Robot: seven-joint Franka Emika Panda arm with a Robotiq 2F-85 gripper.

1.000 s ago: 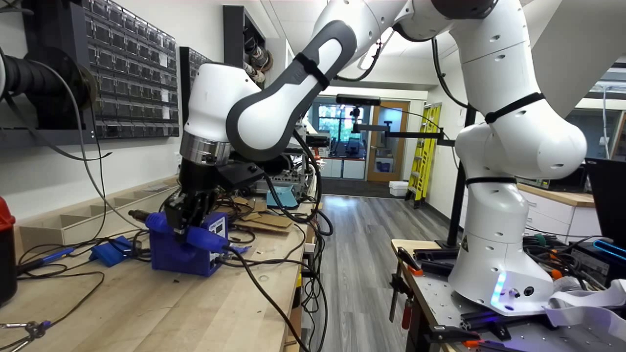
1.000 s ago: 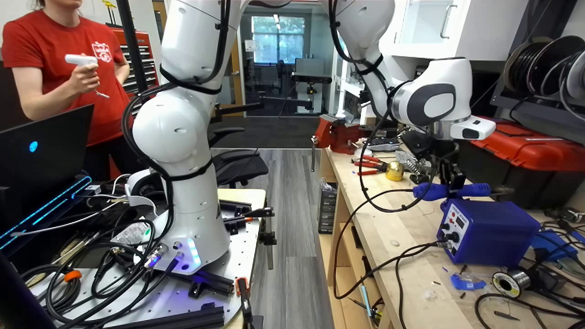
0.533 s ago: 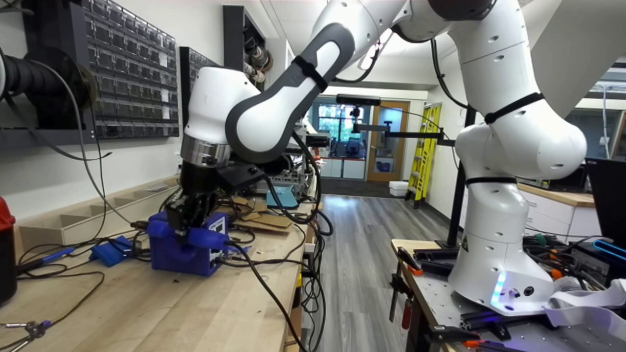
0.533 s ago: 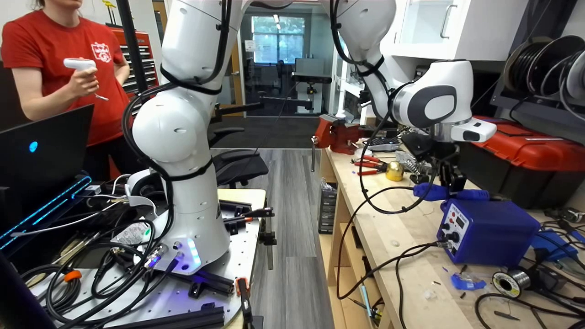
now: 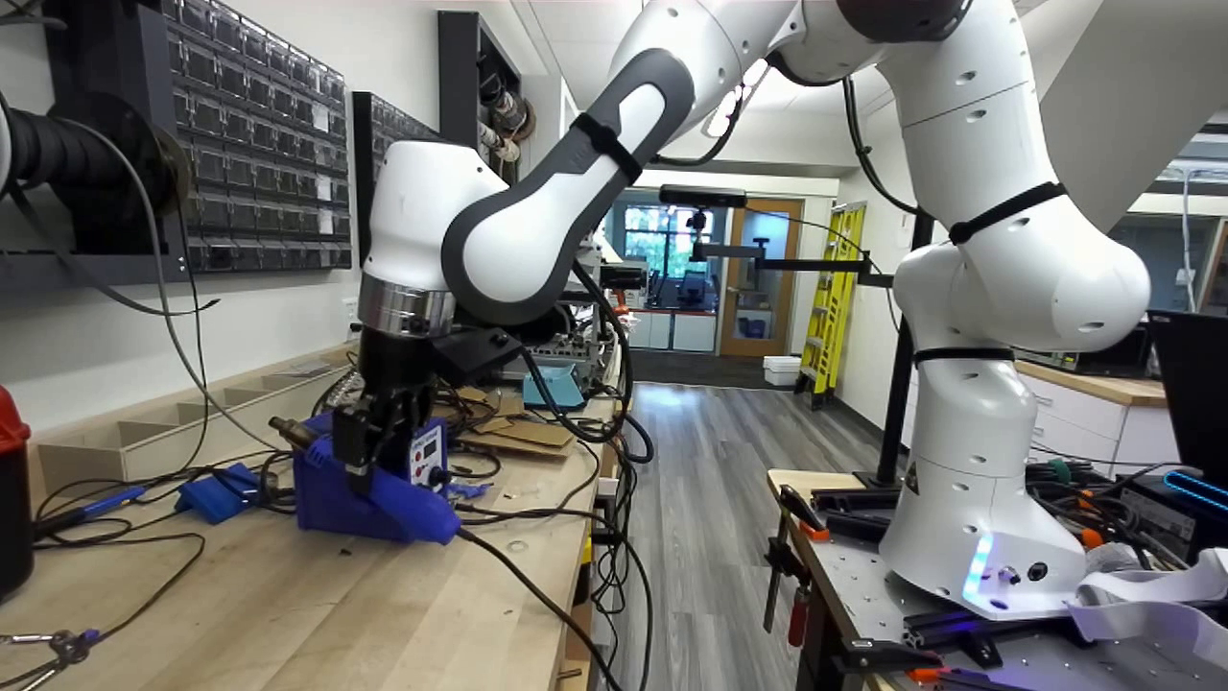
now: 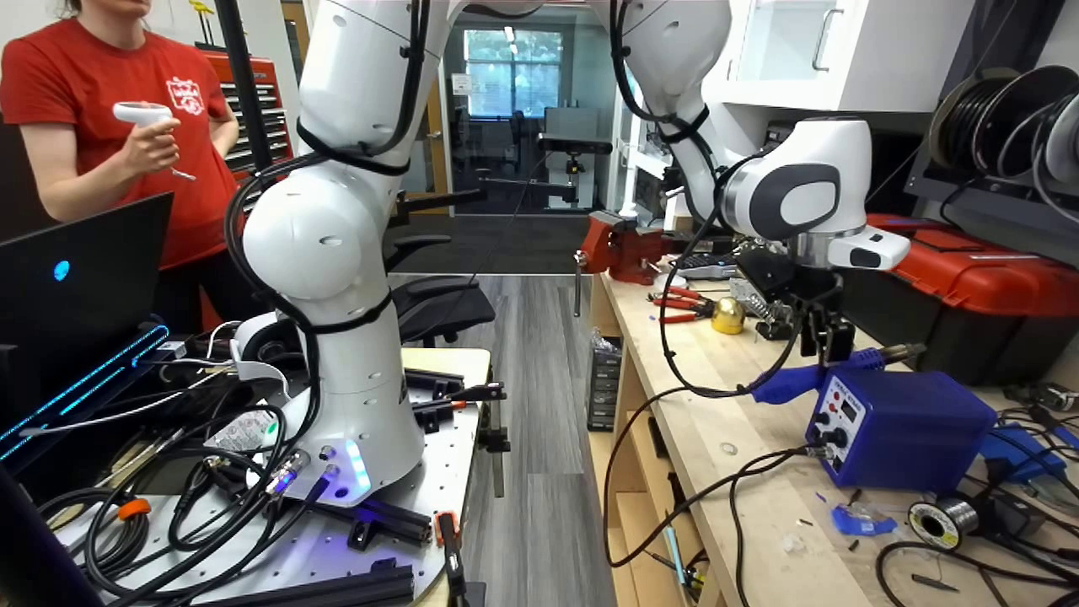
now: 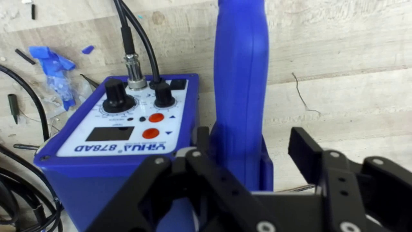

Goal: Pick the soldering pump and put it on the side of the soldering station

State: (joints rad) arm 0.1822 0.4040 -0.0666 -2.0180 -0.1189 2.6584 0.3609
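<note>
The soldering pump is a long bright-blue handle [image 5: 422,506] with a metal tip, tilted with its cable end low and tip raised. It also shows in an exterior view [image 6: 786,384] and in the wrist view [image 7: 240,61]. It lies along the side of the soldering station [image 6: 919,430], a blue box with a white panel [image 7: 122,129], and appears to rest in a blue bracket there. My gripper [image 7: 253,146] is open around the handle, left finger between handle and station, with a gap at the right finger. The gripper also shows in both exterior views [image 5: 363,456] [image 6: 828,346].
A black cable [image 5: 547,595] runs from the handle over the bench edge. A red and black toolbox [image 6: 986,278], pliers [image 6: 683,302], a gold ball-shaped holder [image 6: 727,317] and a solder spool [image 6: 936,523] stand on the bench [image 5: 288,614]. Parts drawers [image 5: 259,144] hang on the wall.
The handle was level in my gripper and sank slightly. Now the gripper has opened and let go, and the handle has tilted, cable end down and tip up. My hand is slightly lower.
</note>
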